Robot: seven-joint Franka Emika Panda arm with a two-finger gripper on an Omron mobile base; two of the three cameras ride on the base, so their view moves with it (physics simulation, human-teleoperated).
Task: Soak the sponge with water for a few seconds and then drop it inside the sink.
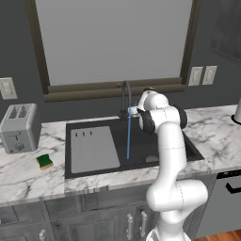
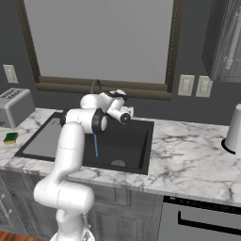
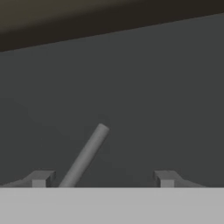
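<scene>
Left base view, sponge [image 1: 45, 161] far from fingers [image 3: 41, 179]

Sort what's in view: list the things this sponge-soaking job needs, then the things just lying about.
Needed for the job:
sponge, on the counter left of the sink
water, running
sink
faucet
gripper, jaws open, empty

Just lying about:
toaster
wall switches
</scene>
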